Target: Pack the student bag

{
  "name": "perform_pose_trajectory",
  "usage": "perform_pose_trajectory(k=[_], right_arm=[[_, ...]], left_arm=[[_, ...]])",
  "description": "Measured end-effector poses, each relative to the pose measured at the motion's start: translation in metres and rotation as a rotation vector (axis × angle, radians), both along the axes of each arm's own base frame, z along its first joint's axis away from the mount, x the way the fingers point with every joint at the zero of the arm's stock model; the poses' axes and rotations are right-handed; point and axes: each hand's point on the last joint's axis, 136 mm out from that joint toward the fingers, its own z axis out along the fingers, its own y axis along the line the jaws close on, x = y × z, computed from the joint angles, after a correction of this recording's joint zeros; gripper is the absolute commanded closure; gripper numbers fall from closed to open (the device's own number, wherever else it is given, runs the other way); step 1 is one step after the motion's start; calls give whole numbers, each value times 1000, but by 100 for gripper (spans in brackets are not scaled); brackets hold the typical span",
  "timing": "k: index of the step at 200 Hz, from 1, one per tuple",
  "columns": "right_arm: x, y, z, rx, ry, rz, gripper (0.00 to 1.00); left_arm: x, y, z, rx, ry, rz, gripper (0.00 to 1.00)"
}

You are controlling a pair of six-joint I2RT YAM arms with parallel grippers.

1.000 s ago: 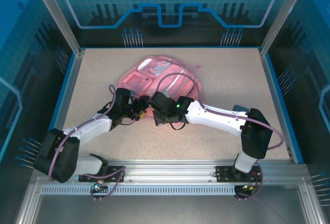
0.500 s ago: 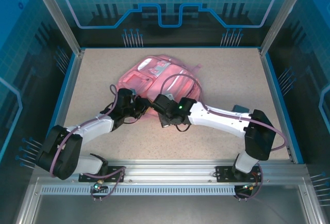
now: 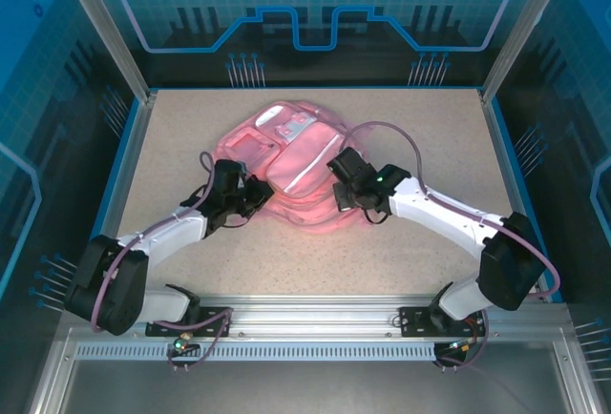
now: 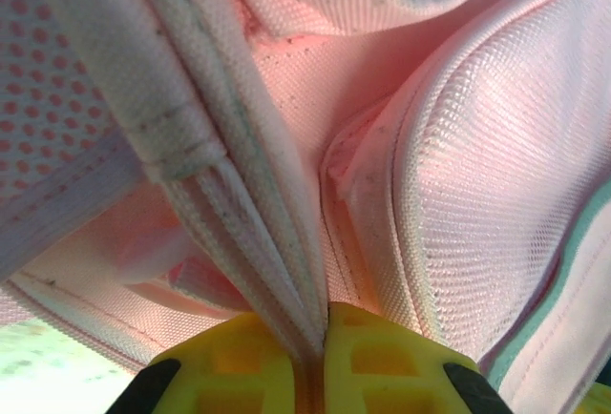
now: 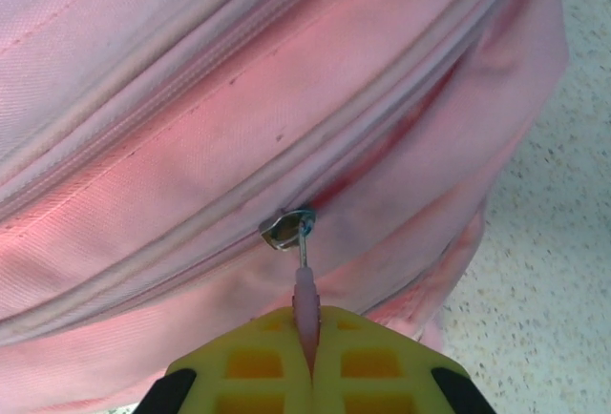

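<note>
Two tools pinch student bag

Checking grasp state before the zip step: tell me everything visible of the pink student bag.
The student bag is a soft pink woven-fabric backpack lying flat on the table, with a pale stripe across its front. The left gripper pinches a piped fabric edge on its left side. The right gripper holds the pink zipper pull, which hangs from a metal slider on its right side.

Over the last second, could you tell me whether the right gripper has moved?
Yes. The right gripper, shut on the zipper pull, has slid rightward along the bag, toward the table's right edge.
</note>
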Motion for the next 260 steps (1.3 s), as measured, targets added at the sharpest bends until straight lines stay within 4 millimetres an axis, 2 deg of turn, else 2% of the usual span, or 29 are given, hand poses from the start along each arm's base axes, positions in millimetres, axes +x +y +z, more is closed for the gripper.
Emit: perform_pose_trajectory(k=[26,51,66,85,112,138,165,218,243,260], right_arm=[[-4,29,-2,69,29,146,100],[-9,72,-13,126,70,309,100],[-15,101,-18,164,93,406,100],[-20,145,-15,220,97,523,100],[-21,197,-5,299,75,629,100],[-20,222,-3,341,66,667,100],[-21,227,-5,359,73,670,100],[-21,229,-3,376,74,665,100],[-21,229,-3,379,72,665,100],[-21,229,-4,377,73,664,100]], left_arm=[[4,33,-5,86,25,46,61],[2,71,-1,162,39,120,39],[-4,88,7,190,38,156,32],[-13,101,19,209,33,187,29],[-27,105,32,206,29,201,29],[-37,105,39,190,37,218,32],[-38,101,45,137,22,232,38],[-32,86,28,17,66,236,44],[-29,84,25,-15,69,246,56],[-27,83,20,-25,78,247,73]])
